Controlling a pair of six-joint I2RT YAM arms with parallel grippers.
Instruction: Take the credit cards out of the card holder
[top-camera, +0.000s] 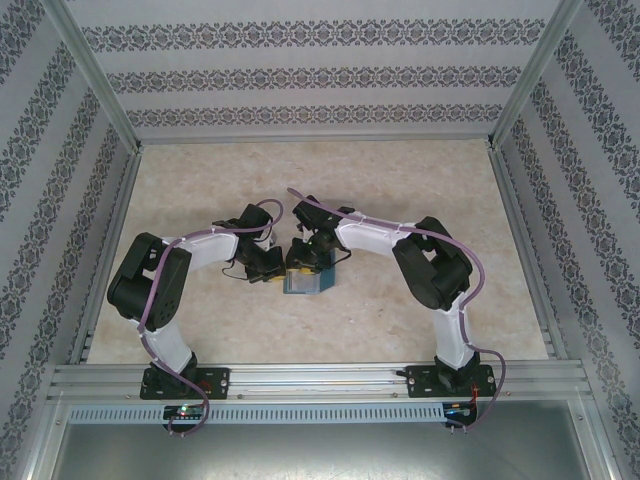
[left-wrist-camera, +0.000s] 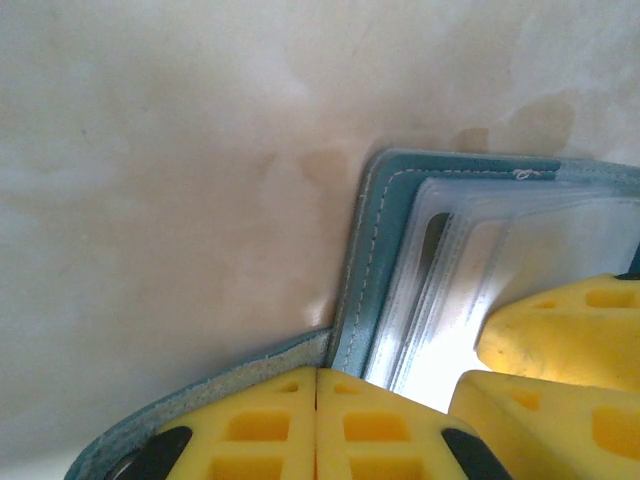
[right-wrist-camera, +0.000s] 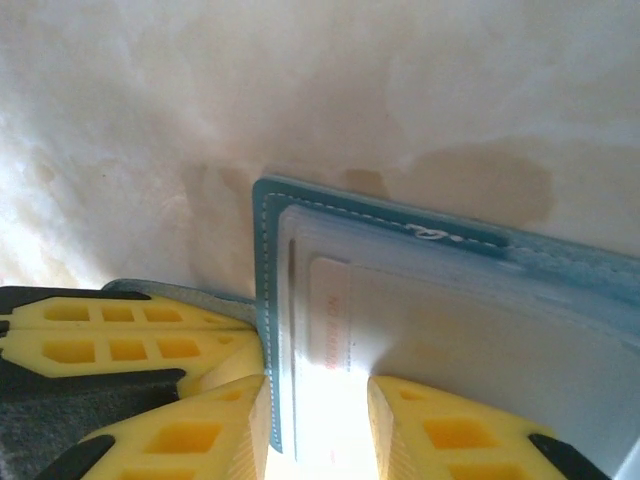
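- The card holder (left-wrist-camera: 372, 260) lies open and flat near the middle of the table (top-camera: 200, 180), with its stitched teal border framing a stack of clear sleeves (left-wrist-camera: 470, 250)
- One pale credit card (right-wrist-camera: 335, 330) with reddish print sits tucked inside a sleeve, not drawn out
- The right gripper (right-wrist-camera: 317, 400) is down on the sleeves, its yellow fingers parted a fair way, one on each side of a bright strip of plastic; nothing looks clamped between them
- The left gripper (left-wrist-camera: 317, 375) sits just beside it at the holder's edge, fingers pressed flat together, tips right at the teal flap (left-wrist-camera: 230, 385); I cannot tell whether the flap is nipped between them
- From above, both arms bend inward and meet over the holder
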